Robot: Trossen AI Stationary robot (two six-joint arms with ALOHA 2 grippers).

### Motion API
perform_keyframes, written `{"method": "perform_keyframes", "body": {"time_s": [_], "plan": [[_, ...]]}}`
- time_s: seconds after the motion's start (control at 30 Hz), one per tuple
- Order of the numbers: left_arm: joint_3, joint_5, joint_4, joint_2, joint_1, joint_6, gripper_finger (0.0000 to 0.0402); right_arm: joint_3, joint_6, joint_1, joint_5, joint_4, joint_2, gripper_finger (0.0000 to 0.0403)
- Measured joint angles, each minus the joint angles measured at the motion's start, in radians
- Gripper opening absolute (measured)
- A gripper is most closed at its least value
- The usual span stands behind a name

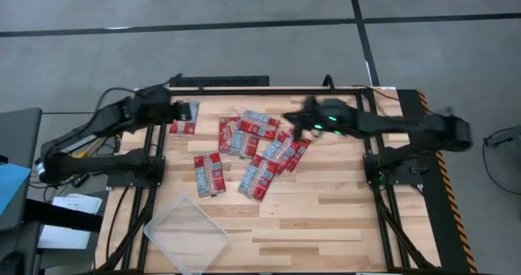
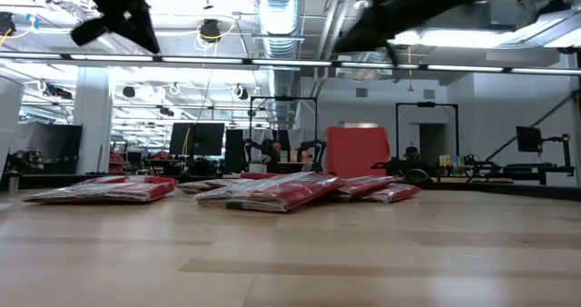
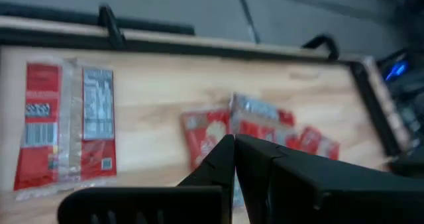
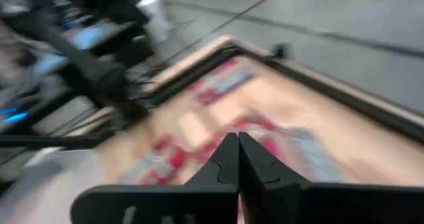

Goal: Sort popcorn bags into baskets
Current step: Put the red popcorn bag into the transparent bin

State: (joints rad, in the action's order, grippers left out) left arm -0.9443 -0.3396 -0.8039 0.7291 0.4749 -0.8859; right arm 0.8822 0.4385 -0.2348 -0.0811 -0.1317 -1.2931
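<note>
Red popcorn bags with silver middle panels lie flat on the wooden table. Most form a loose, overlapping pile (image 1: 260, 141) at the table's middle, also seen in the low view (image 2: 281, 191). One bag (image 1: 186, 119) lies alone near the far left corner. My left gripper (image 1: 177, 106) hovers beside that lone bag (image 3: 66, 128), fingers shut (image 3: 234, 143). My right gripper (image 1: 293, 117) hangs over the pile's far right part, fingers shut (image 4: 237, 141). Both are raised off the table. The clear tray (image 1: 186, 233) sits near the near left corner.
A black frame (image 1: 244, 82) borders the table's far edge and a striped strip (image 1: 444, 177) runs along the right side. Bare wood (image 1: 326, 226) stretches between the pile, the tray and the near edge. Papers and gear (image 1: 69, 206) lie off the table's left side.
</note>
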Motion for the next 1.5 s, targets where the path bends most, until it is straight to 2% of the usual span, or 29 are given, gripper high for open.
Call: {"method": "perform_keyframes", "body": {"time_s": [0.1, 0.27, 0.5, 0.67, 0.7, 0.77, 0.9, 1.07, 1.17, 1.23, 1.3, 1.37, 1.5], "plan": [[0.0, -0.015, -0.001, -0.056, -0.002, -0.002, 0.0, 0.164, -0.009, -0.018, 0.156, -0.095, -0.221, 0.0009], [0.0, -0.036, -0.016, -0.099, -0.002, -0.002, 0.0, 0.535, -0.099, -0.01, 0.273, -0.054, -0.566, 0.0009], [0.0, -0.041, -0.044, -0.102, -0.002, -0.002, 0.0, 1.112, -0.16, -0.002, 0.377, 0.141, -0.973, 0.0006], [0.0, -0.047, -0.052, -0.102, -0.002, -0.002, 0.0, 1.457, -0.16, -0.007, 0.368, 0.258, -1.219, 0.0015], [0.0, -0.051, -0.053, -0.102, -0.002, -0.002, 0.0, 1.478, -0.16, -0.009, 0.367, 0.247, -1.251, 0.0017], [0.0, -0.056, -0.054, -0.102, -0.002, -0.001, 0.0, 1.42, -0.145, -0.008, 0.344, 0.152, -1.267, 0.0017], [0.0, -0.069, -0.074, -0.102, -0.002, -0.001, 0.0, 1.41, -0.137, -0.009, 0.234, 0.137, -1.315, 0.0006], [0.0, -0.101, -0.105, -0.101, -0.001, -0.003, 0.0, 1.409, -0.14, -0.005, 0.224, 0.134, -1.368, 0.0016], [-0.003, -0.121, -0.17, -0.072, 0.002, -0.011, 0.0, 1.409, -0.137, 0.004, 0.248, 0.205, -1.363, 0.0016], [-0.003, -0.139, -0.28, -0.022, 0.02, -0.012, 0.0, 1.409, -0.179, 0.01, 0.293, 0.311, -1.335, 0.0011], [-0.001, -0.145, -0.378, 0.053, 0.045, -0.022, 0.0, 1.409, -0.25, 0.017, 0.293, 0.412, -1.293, 0.0006], [-0.001, -0.145, -0.409, 0.137, 0.064, -0.002, 0.0, 1.409, -0.335, 0.025, 0.251, 0.548, -1.222, 0.0005], [0.0, -0.198, -0.374, 0.3, 0.111, 0.104, 0.0, 1.409, -0.496, 0.037, 0.089, 0.763, -1.013, 0.0017]]}}
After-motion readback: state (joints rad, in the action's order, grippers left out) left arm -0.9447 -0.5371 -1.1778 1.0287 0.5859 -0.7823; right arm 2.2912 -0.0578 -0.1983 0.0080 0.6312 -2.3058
